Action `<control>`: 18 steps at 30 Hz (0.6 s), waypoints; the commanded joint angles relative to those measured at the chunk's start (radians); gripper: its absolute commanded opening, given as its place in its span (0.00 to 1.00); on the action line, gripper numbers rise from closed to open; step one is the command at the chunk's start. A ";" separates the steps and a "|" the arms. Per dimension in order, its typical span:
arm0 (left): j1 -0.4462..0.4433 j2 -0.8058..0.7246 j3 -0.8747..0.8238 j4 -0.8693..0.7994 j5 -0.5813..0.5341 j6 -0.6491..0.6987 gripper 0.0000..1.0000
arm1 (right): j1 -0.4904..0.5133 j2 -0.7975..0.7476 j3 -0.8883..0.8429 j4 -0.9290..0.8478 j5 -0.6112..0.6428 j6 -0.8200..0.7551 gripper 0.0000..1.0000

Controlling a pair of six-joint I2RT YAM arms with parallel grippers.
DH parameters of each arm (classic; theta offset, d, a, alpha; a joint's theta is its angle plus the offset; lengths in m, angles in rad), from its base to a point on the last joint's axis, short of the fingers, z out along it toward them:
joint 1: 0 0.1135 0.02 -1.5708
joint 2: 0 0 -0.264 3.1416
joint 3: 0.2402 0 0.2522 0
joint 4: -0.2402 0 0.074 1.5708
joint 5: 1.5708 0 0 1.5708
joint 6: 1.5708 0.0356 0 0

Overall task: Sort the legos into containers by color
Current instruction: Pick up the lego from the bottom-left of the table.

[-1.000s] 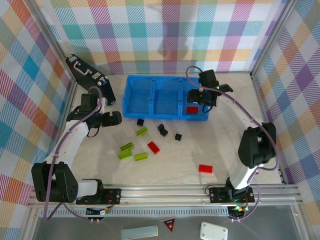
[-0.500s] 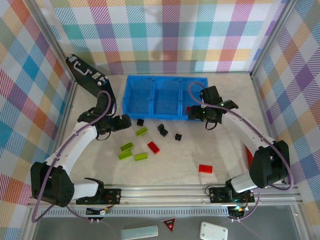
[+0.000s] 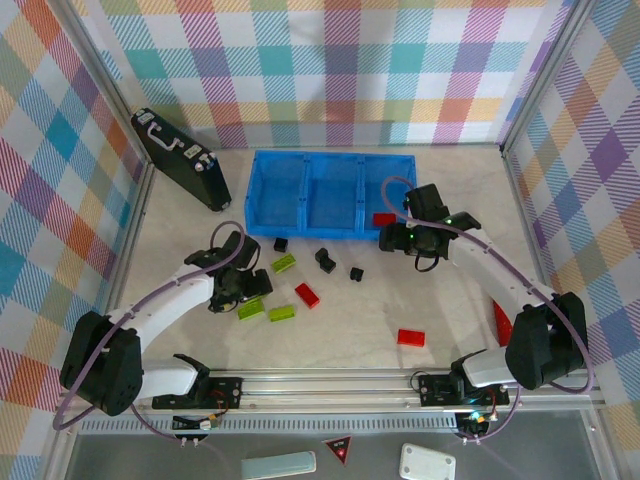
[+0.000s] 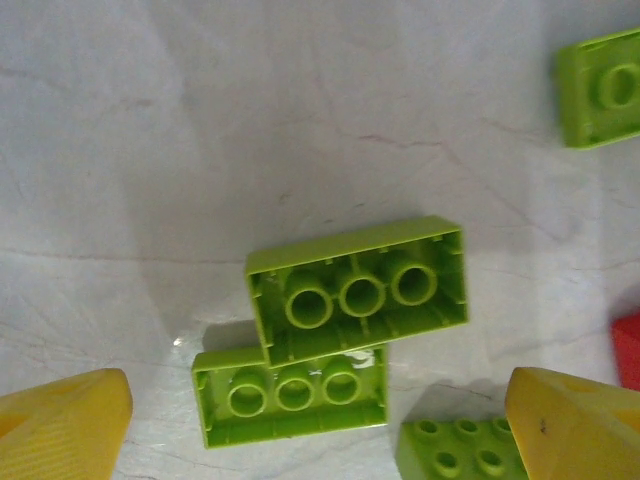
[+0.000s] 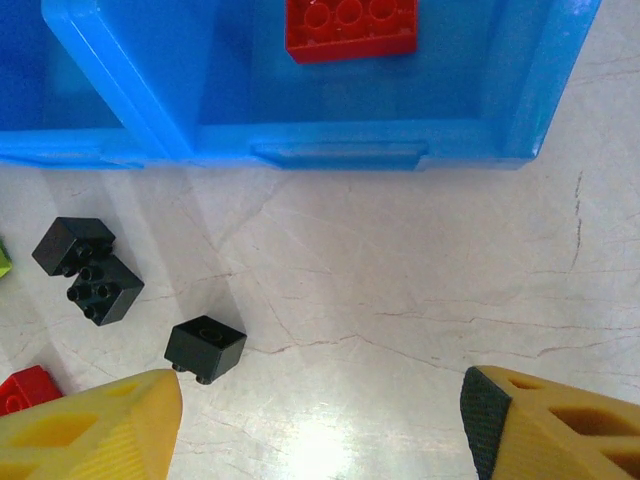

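Top external view: the left gripper [image 3: 243, 290] is seen with its fingers spread above the lime-green legos [image 3: 282, 313], which are left on the table [image 3: 450, 300] in front of the blue tray [image 3: 300, 232]. From the left wrist, two green bricks [image 4: 355, 290] are shown hollow side up and touching each other, ungrasped, ahead of the yellow fingertips [image 4: 60, 425]. The right gripper [image 3: 395, 238] is held spread and empty just before the tray's right compartment, where one red brick [image 5: 350, 28] is lodged. Scattered on the table are black bricks [image 5: 90, 270] and red ones [image 3: 410, 337].
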 commanded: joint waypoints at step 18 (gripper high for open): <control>-0.006 0.175 0.047 0.117 0.008 -0.055 0.93 | 0.001 -0.039 -0.023 0.006 -0.003 -0.018 0.75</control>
